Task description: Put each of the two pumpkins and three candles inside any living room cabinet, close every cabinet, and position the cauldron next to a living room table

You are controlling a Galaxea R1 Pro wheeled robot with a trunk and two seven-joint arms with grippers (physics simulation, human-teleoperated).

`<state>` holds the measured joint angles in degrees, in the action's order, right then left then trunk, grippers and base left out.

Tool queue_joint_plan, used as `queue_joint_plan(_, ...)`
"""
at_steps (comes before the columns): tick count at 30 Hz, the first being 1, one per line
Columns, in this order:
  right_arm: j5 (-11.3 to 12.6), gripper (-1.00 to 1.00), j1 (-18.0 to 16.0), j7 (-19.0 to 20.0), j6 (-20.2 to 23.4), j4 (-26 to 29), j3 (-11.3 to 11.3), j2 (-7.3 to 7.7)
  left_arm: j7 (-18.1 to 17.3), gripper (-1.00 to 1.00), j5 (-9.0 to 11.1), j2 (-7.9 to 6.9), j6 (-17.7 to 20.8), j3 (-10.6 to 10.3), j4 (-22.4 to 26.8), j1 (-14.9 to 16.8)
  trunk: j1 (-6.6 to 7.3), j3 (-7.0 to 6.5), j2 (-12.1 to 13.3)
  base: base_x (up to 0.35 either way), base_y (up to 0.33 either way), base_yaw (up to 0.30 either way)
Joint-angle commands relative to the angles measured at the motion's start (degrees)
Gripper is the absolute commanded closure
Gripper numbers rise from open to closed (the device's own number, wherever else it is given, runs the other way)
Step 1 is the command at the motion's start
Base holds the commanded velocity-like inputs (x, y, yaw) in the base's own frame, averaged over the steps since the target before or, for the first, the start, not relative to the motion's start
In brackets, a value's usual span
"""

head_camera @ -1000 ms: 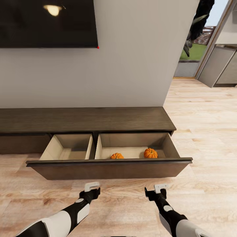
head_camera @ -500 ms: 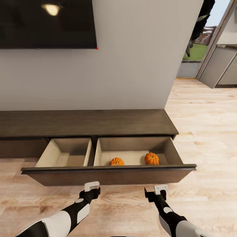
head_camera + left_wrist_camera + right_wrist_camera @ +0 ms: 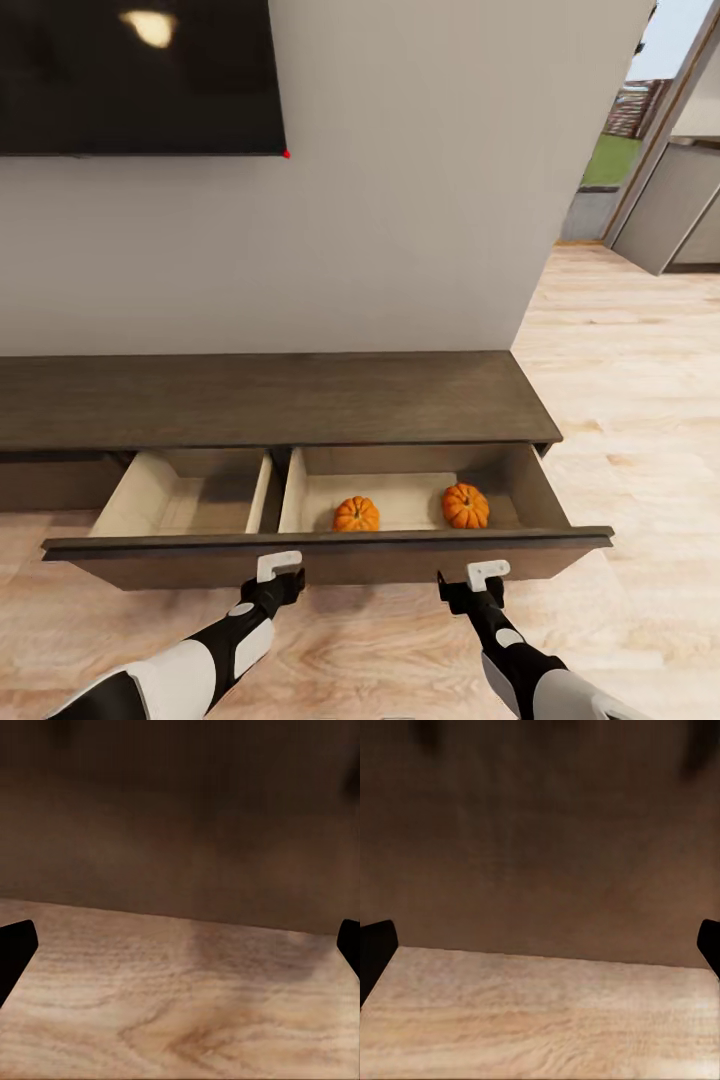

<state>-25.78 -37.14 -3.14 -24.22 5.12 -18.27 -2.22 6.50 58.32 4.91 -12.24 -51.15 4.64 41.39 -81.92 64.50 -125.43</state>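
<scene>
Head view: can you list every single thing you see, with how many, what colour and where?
Pumpkins: 2, orange, in the drawer's right compartment, one near its middle, one further right.
Drawer: 1, dark-brown front, beige inside, pulled open, with two compartments; no items show in the left one.
Cabinet: 1, dark brown, long and low against the wall.
TV: 1, black, on the wall above the cabinet.
Wall: 1, pale grey, behind the cabinet.
Floor: light wood, in front and to the right.
Left pincer: 1, white tips on a black wrist, open, close to the drawer front.
Right pincer: 1, same colours, open, close to the drawer front.
</scene>
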Motion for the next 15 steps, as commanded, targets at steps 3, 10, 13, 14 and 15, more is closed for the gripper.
queue_joint_plan(3,0.0,-1.0,0.0,0.0,0.0,0.0,0.0,0.01,0.0,-1.0,0.1,0.01,0.0,-0.2,0.0,0.0,0.0,0.0,0.0,0.33,0.0,0.0)
queue_joint_plan(10,-0.1,-1.0,0.0,0.0,-0.2,0.0,0.0,-0.05,0.0,-1.0,0.1,0.01,0.0,-0.3,-0.1,0.0,0.0,0.0,0.0,0.33,0.0,0.0)
queue_joint_plan(13,-0.1,-1.0,0.0,0.1,-0.2,0.0,0.0,-0.06,0.0,-1.0,0.1,0.01,0.0,-0.2,-0.1,0.0,0.0,0.0,0.0,0.33,0.0,0.0)
queue_joint_plan(14,-0.1,-1.0,0.0,0.0,-0.2,0.0,0.0,-0.06,0.0,-1.0,0.1,0.01,0.0,-0.2,0.0,0.0,0.0,0.0,0.0,0.33,0.0,0.0)
queue_joint_plan(15,-0.1,-1.0,0.0,0.0,-0.2,0.0,0.0,-0.06,0.0,-1.0,0.1,0.01,0.0,-0.2,-0.1,0.0,0.0,0.0,0.0,0.33,0.0,0.0)
